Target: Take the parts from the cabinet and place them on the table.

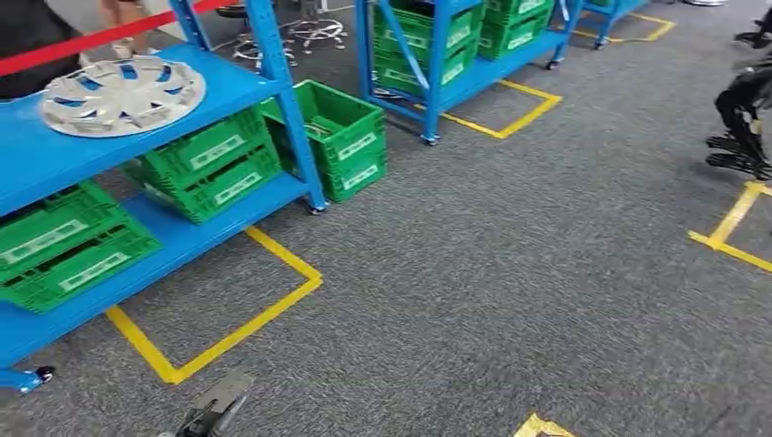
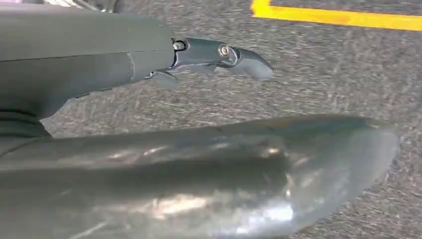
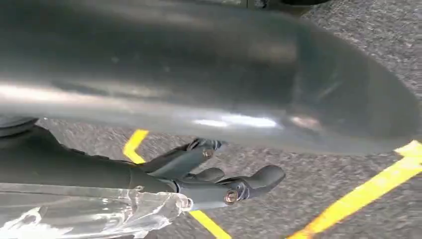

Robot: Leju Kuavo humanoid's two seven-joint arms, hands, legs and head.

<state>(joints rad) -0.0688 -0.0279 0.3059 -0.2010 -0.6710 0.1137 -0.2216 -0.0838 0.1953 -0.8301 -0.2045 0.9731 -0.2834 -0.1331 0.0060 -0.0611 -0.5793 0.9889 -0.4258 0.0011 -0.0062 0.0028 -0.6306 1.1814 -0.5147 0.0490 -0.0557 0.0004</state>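
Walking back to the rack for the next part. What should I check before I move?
1. Silver plastic hubcap lies flat on the top shelf of the blue metal rack: ok.
2. Left hand free, fingers stretched over carpet: ok.
3. Right hand free: cannot tell; clear plastic lies beside its fingers.
4. Grey carpet toward the rack free of obstacles: ok.
5. Person standing behind the rack: not ok.
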